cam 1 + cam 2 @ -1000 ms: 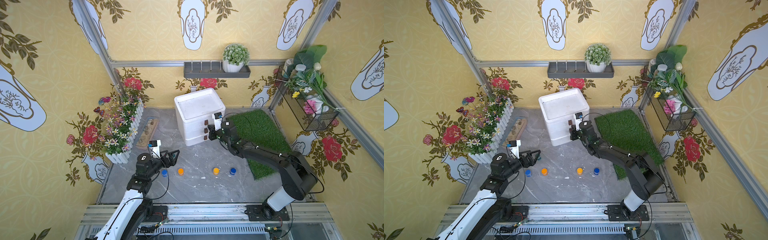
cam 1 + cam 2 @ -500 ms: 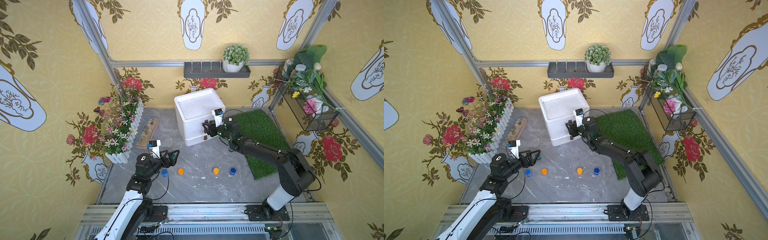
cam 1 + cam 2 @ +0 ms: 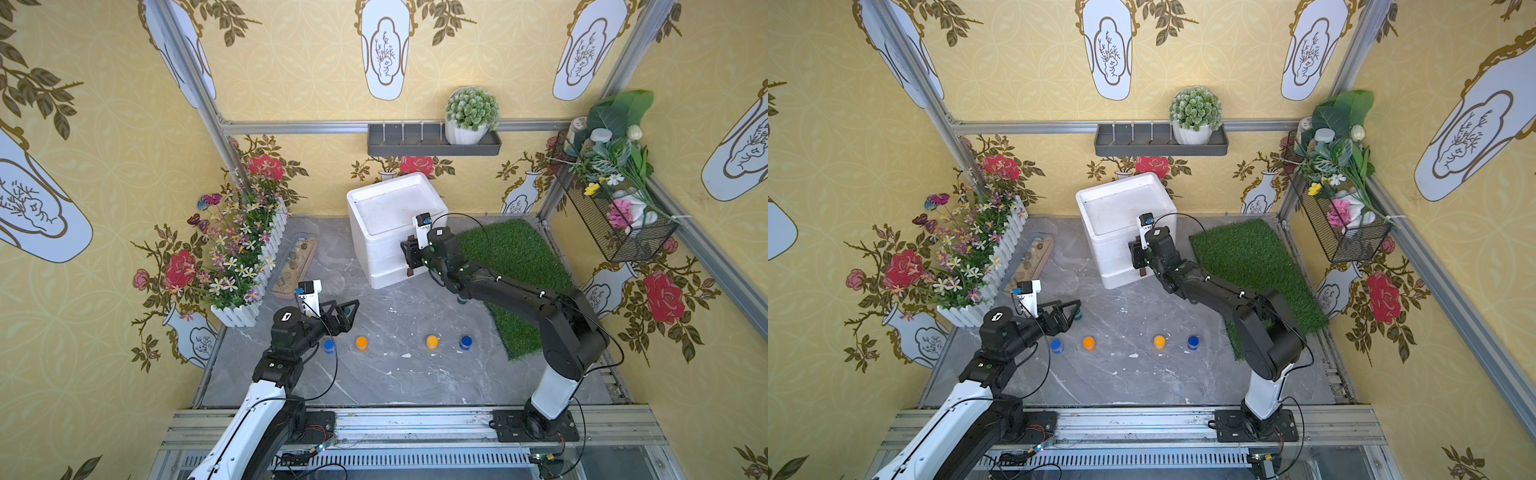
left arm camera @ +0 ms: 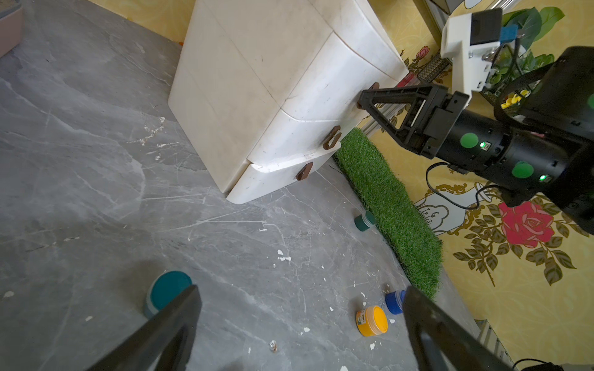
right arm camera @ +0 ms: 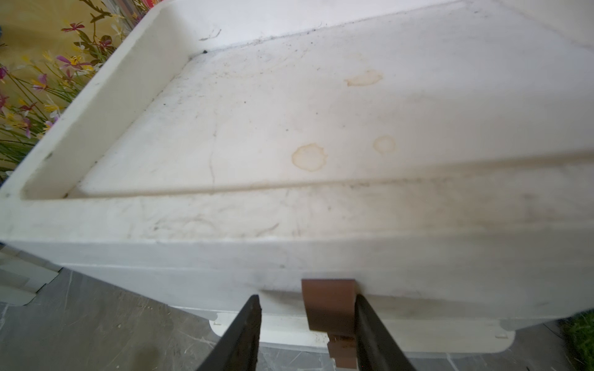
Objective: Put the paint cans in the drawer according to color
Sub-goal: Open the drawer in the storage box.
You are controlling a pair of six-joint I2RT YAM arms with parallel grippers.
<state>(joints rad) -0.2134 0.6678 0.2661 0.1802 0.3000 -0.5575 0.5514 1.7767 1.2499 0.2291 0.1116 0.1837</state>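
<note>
On the grey tabletop (image 3: 386, 374), a blue can (image 3: 328, 345), an orange can (image 3: 361, 343), a second orange can (image 3: 432, 341) and a second blue can (image 3: 466, 342) sit in a row, all outside the drawers. A dark green can (image 4: 165, 289) lies just beside a finger of the left gripper (image 4: 300, 290), which is spread wide and empty. The other dark green can (image 4: 364, 221) stands at the grass mat (image 3: 515, 257) edge, partly under the right arm. The right gripper (image 5: 307, 302) straddles the top brown handle (image 5: 329, 305) of the white drawer chest (image 3: 390, 212), parted, one finger touching it, unclamped. A flower planter (image 3: 245, 249) and a pebble tray (image 3: 295, 266) line the left side.
</note>
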